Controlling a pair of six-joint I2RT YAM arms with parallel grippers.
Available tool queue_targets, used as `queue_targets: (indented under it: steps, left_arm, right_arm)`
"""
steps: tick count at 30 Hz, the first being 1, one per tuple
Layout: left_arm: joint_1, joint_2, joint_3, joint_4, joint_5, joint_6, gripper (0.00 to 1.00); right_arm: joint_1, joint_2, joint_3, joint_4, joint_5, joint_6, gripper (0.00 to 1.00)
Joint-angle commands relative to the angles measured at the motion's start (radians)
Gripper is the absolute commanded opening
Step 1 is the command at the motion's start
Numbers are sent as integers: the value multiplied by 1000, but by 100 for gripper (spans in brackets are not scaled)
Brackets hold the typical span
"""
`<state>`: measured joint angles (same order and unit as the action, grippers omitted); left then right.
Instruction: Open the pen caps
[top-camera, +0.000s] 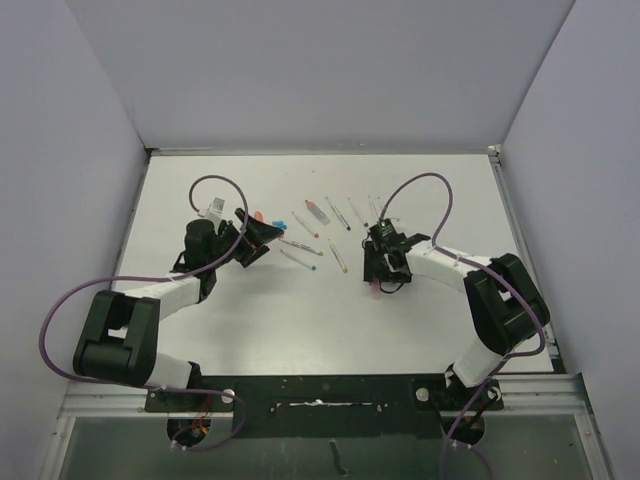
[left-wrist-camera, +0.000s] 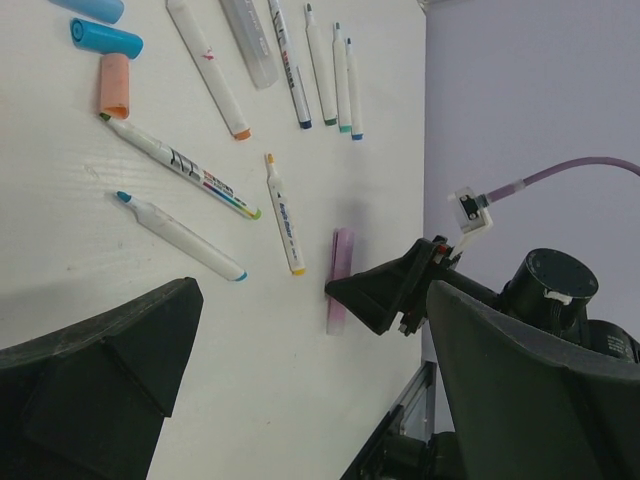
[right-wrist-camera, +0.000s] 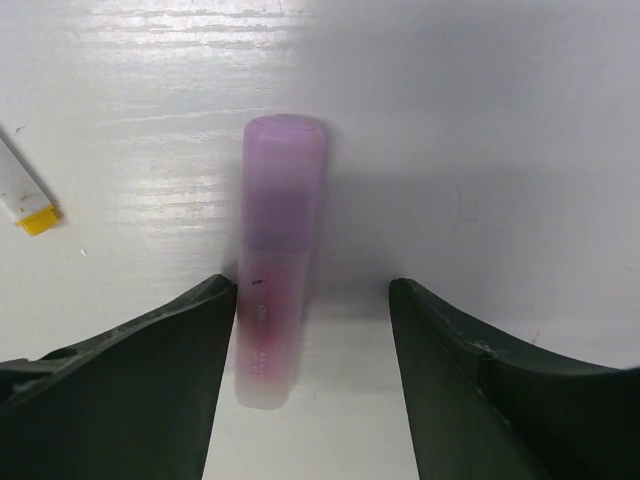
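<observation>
Right fingers (top-camera: 380, 268) straddling a capped purple marker (top-camera: 373, 290) while the left fingers (top-camera: 262, 240) are hanging wide apart

From above, the white tabletop (top-camera: 300, 330) is carrying a scatter of pens (top-camera: 300, 245) between the arms, too small there to sort caps from barrels, and the right fingers are hiding all but a sliver of the purple marker. In the left wrist view the left fingers are gaping with nothing between them. A blue cap (left-wrist-camera: 105, 38) and an orange cap (left-wrist-camera: 115, 85) are lying loose near bare-tipped pens, and a paler blue cap (left-wrist-camera: 90, 8) is being cut off by the top edge. In the right wrist view the capped purple marker is lying flat between the parted right fingers, unclamped — tight against one, though actual contact is hard to make out, and clear of the other. A yellow-ended pen (right-wrist-camera: 25, 200) is running out of frame at the left.
</observation>
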<state>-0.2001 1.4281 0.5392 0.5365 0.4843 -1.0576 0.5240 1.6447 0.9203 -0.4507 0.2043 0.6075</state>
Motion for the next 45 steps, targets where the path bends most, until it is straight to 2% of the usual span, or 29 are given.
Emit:
queue_targets:
  steps: [1, 4, 9, 16, 22, 30, 39, 45]
  left_arm:
    - [-11, 8, 54, 76, -2, 1, 98]
    - [-17, 3, 59, 77, -8, 2, 97]
    - [-41, 13, 76, 86, -18, 2, 98]
    - [-86, 82, 115, 105, -36, 5, 96]
    - [-129, 144, 168, 82, -39, 38, 95]
    - [-180, 247, 241, 103, 20, 46, 89]
    - [-236, 294, 312, 50, 20, 105, 81]
    - [-249, 306, 320, 43, 3, 115, 78]
  right_arm:
    - [-5, 1, -4, 14, -62, -13, 59]
    - [-4, 25, 2, 30, -85, -17, 49]
    - [-4, 58, 17, 47, -119, -27, 38]
    - [-3, 93, 53, 64, -151, -63, 5]
    - [11, 13, 73, 151, -178, -187, 3]
    - [15, -48, 127, 259, -370, -337, 0]
    - [21, 6, 198, 330, -580, -361, 0]
    - [36, 26, 233, 343, -645, -363, 0]
